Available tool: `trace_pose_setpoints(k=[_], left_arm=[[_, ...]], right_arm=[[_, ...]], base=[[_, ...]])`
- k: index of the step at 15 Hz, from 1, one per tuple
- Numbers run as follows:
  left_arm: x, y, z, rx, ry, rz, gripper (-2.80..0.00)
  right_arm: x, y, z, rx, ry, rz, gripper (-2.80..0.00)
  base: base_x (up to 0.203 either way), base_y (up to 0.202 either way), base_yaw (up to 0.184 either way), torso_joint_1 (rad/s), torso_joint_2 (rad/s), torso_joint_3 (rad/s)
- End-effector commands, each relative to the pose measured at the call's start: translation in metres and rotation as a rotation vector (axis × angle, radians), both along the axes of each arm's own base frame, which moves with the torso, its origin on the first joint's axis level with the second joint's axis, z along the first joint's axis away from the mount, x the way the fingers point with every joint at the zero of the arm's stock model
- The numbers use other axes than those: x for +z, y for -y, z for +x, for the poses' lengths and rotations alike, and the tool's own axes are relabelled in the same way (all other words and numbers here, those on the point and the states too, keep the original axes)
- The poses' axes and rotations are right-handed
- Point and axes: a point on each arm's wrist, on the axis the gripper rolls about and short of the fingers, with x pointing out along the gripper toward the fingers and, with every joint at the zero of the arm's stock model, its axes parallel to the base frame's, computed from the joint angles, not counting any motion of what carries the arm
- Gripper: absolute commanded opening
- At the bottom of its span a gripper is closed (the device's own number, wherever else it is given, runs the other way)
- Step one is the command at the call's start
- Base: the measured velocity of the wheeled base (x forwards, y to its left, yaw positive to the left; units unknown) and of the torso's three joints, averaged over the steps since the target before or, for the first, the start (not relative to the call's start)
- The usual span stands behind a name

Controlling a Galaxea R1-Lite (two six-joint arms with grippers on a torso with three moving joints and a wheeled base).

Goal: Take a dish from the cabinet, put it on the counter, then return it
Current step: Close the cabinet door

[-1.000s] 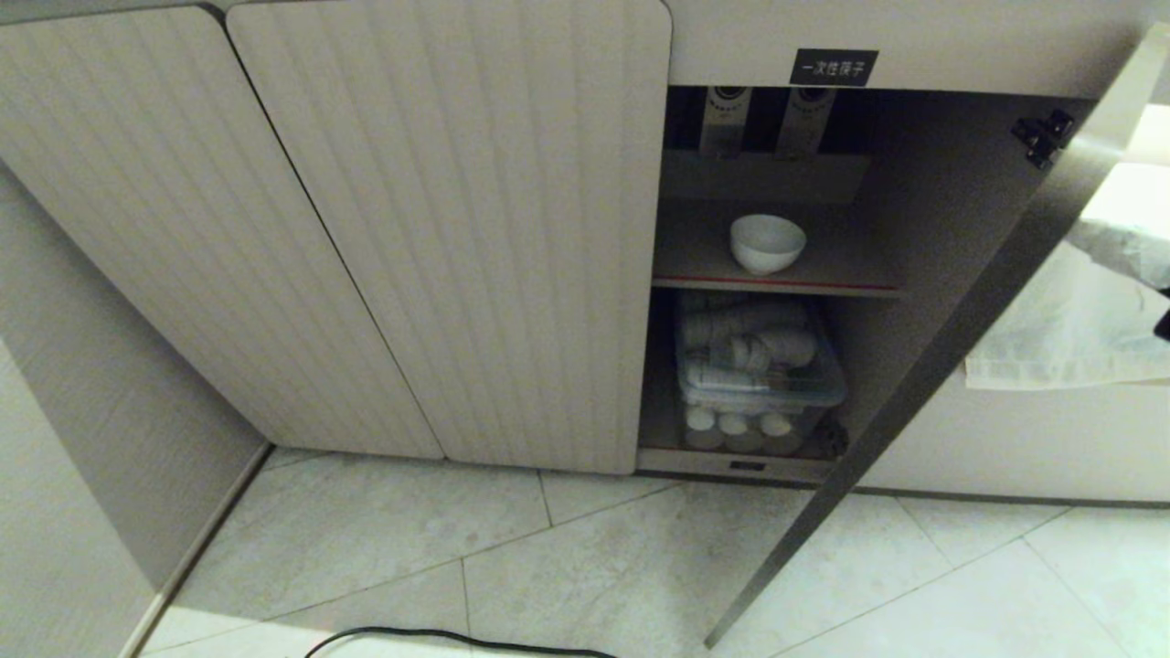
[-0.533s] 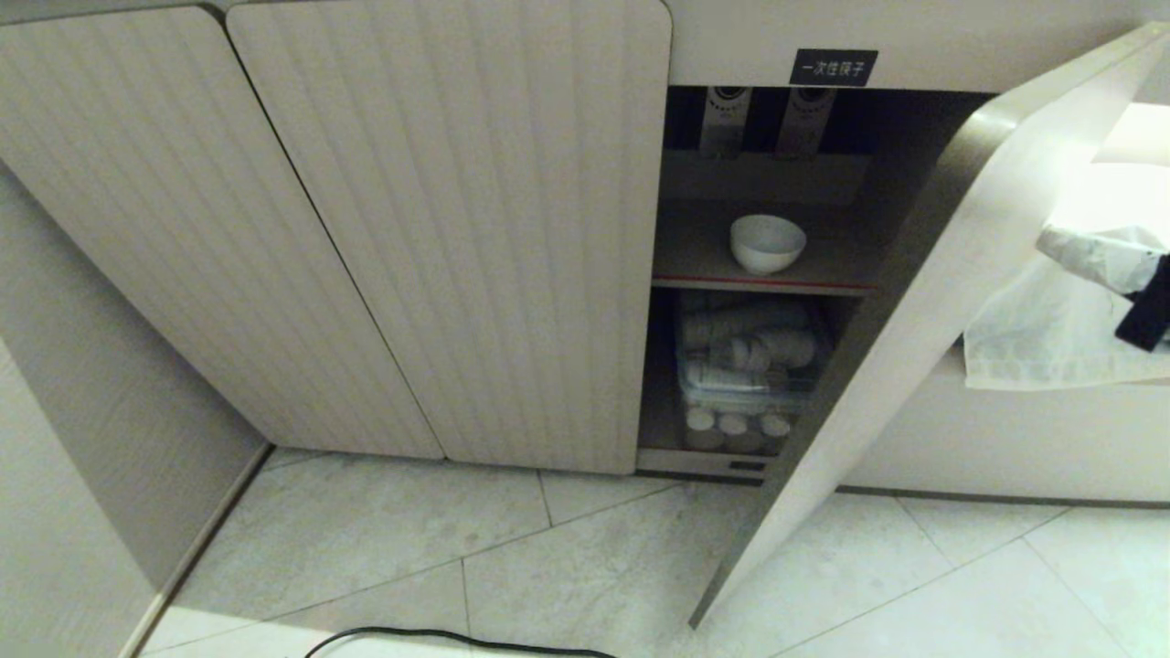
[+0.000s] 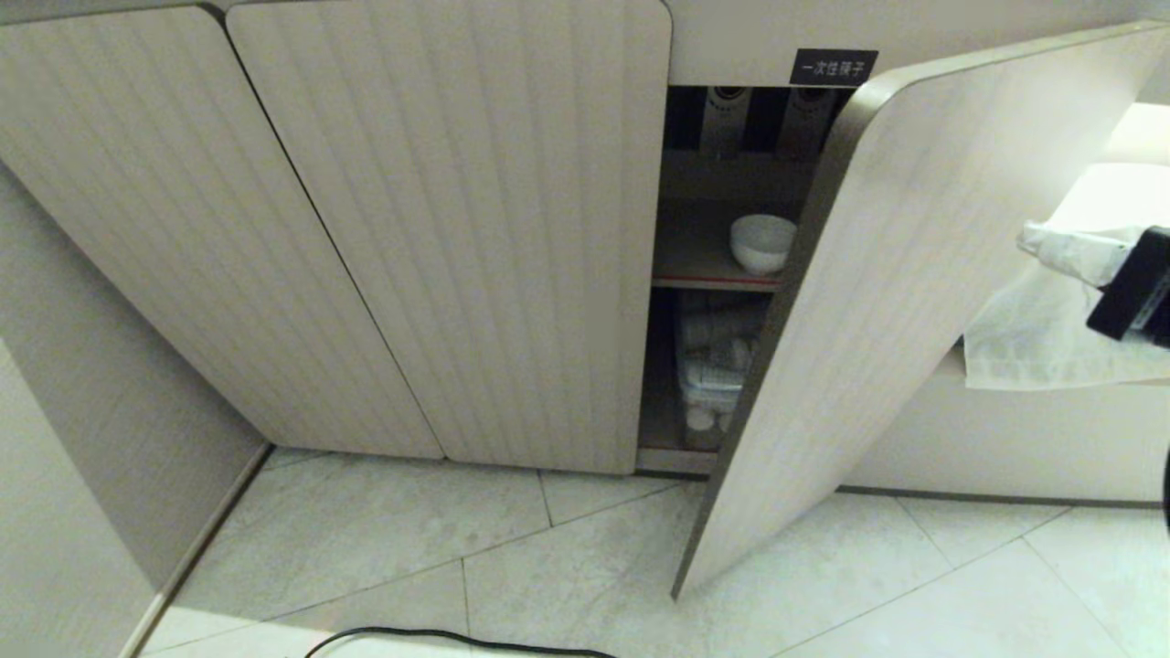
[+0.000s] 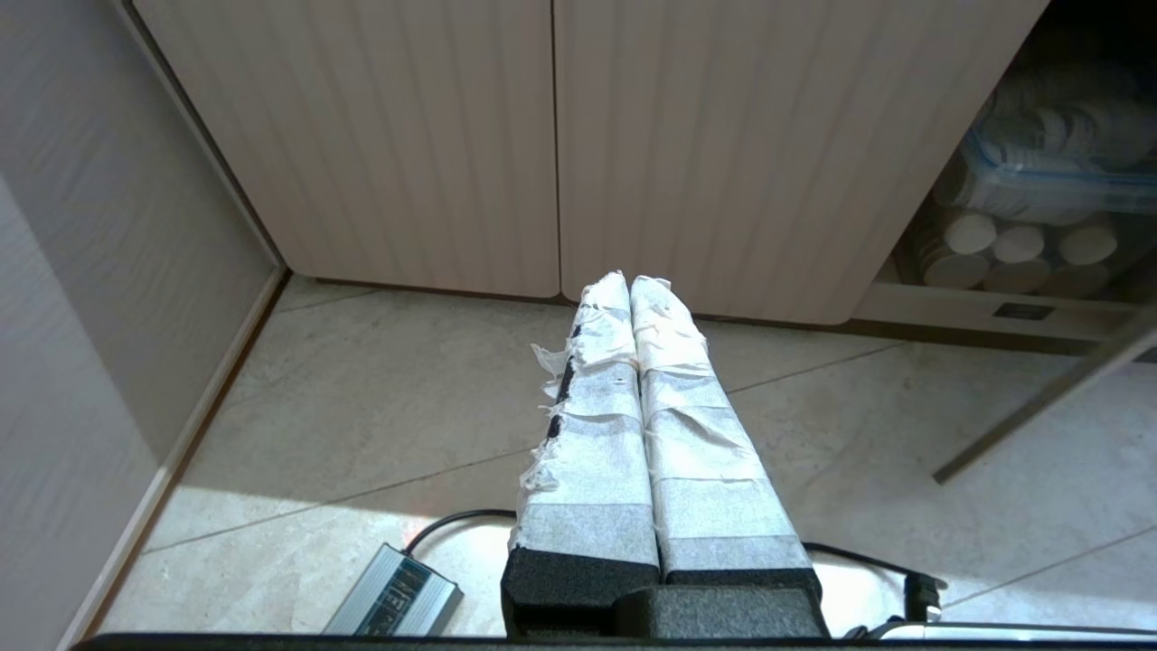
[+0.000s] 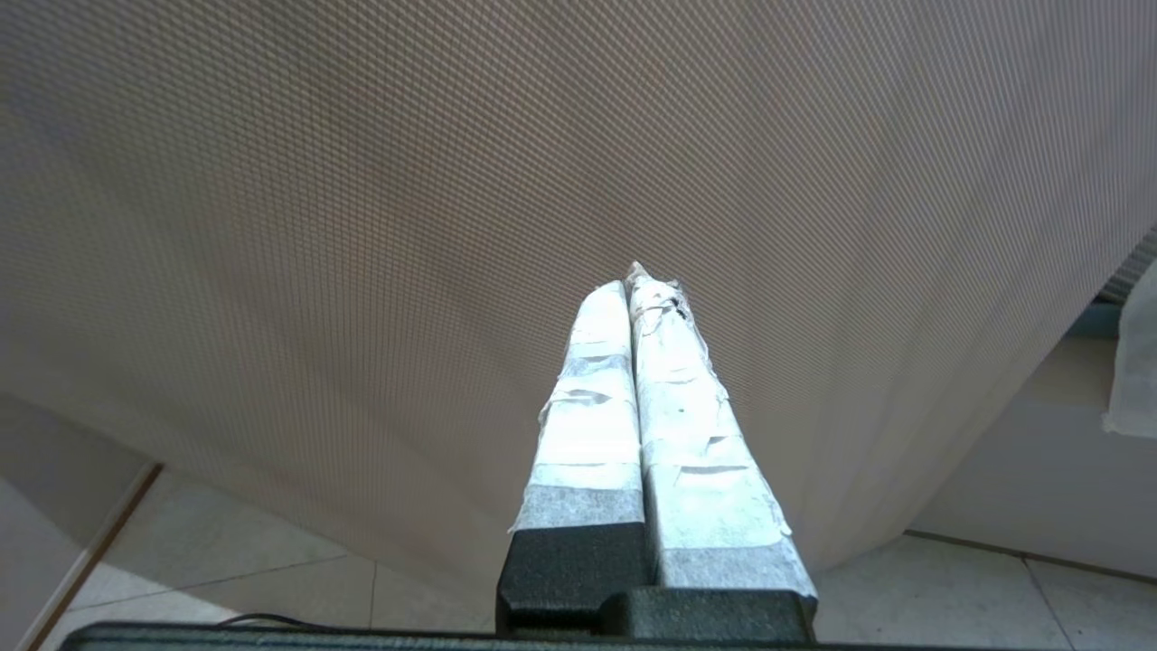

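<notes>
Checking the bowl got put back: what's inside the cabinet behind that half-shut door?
The dish sits on the upper shelf; a cup-filled tub sits below. The door hides the rest.

Our right gripper [image 5: 633, 285] points its tape-wrapped fingers [image 5: 592, 362] forward with the two pressed flat together along their whole length, no gap between them and nothing held. In our head view only the white-wrapped tip of this gripper [image 3: 1037, 239] and the black block of its wrist show, reaching in from our right edge at about mid-height. Our left gripper [image 4: 630, 287] hangs low in front of us, angled forward and down. Its taped fingers [image 4: 673, 362] also lie side by side and touching from base to tip, empty. Our left arm does not appear in our head view.
</notes>
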Motion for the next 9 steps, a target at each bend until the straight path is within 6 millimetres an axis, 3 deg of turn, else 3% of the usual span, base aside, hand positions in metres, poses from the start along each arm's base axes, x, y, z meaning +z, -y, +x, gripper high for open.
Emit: trace_pose_setpoints(k=[1, 5, 9], left_arm=[[0.0, 0.0, 0.0, 0.001, -0.001, -0.001, -2.8], [0.0, 0.0, 0.0, 0.001, 0.002, -0.001, -2.8], [0.0, 0.0, 0.0, 0.001, 0.001, -0.001, -2.8]], right_arm=[[0.001, -0.003, 0.007, -0.009, 0.0, 0.001, -2.8], [-0.003, -0.013, 0.032, -0.05, 0.033, 0.017, -2.8], [-0.007, -0.029, 0.072, -0.135, 0.076, 0.014, -2.8]], base=[[0.0, 0.0, 0.0, 0.0, 0.0, 0.0], [0.0, 0.0, 0.0, 0.0, 0.0, 0.0], [0.0, 0.0, 0.0, 0.0, 0.0, 0.0]])
